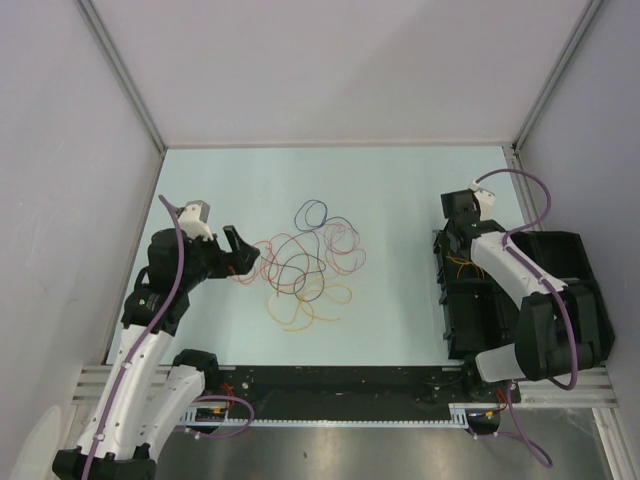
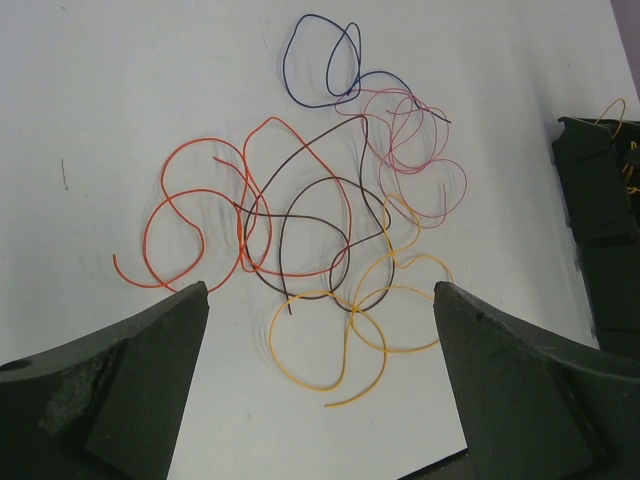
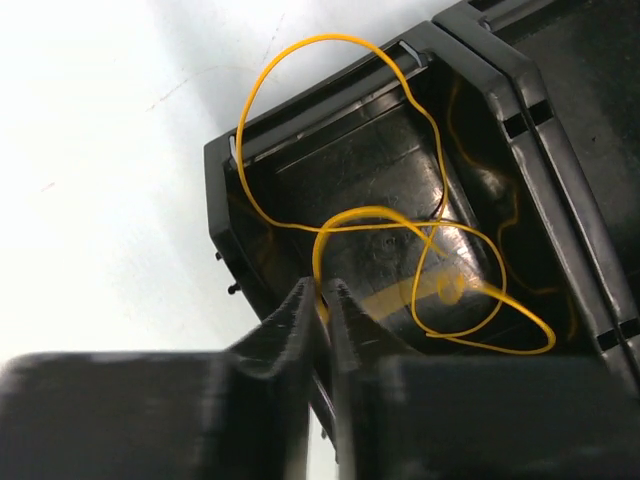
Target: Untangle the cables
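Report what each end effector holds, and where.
The right end effector pinches the yellow cable along its lower loop, over the black bin. The left end effector is open, holding nothing.

One camera sits high up behind me and looks down on the table [image 1: 400, 190]. My left wrist camera looks from close by at the cables [image 2: 300, 216], and the top one sees them too. My right wrist camera looks from very close down into the black bin [image 3: 335, 165], which the top one also sees.
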Controlling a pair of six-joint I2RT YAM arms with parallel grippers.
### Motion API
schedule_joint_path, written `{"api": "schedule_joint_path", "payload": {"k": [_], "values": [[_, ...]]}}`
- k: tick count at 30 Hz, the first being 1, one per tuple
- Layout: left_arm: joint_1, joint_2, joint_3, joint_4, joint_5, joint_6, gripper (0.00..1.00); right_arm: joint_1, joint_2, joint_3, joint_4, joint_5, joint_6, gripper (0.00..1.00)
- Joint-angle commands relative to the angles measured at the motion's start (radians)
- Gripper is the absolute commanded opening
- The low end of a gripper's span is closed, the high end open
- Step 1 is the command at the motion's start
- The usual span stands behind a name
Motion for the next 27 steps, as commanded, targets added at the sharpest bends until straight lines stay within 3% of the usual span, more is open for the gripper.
{"api": "schedule_joint_path", "payload": {"k": [1, 3, 5, 9, 14, 27], "values": [[0.010, -0.012, 0.001, 0.024, 0.021, 0.011, 1.00, -0.013, -0.062, 0.031, -0.015, -0.042, -0.019, 0.25], [0.010, -0.012, 0.001, 0.024, 0.021, 0.011, 1.00, -0.013, -0.085, 0.065, -0.050, -0.045, -0.026, 0.42], [0.011, -0.012, 0.001, 0.025, 0.019, 0.009, 1.00, -0.008, -0.095, 0.091, -0.077, -0.046, -0.038, 0.47], [0.011, -0.010, 0.000, 0.025, 0.024, 0.009, 1.00, 0.056, -0.126, 0.152, -0.132, -0.010, -0.041, 0.47], [0.013, -0.009, 0.000, 0.025, 0.024, 0.009, 1.00, 0.269, -0.114, 0.229, -0.088, -0.009, -0.075, 0.48], [0.013, -0.007, 0.000, 0.024, 0.018, 0.009, 1.00, 0.570, 0.185, 0.273, 0.089, -0.120, -0.021, 0.49]]}}
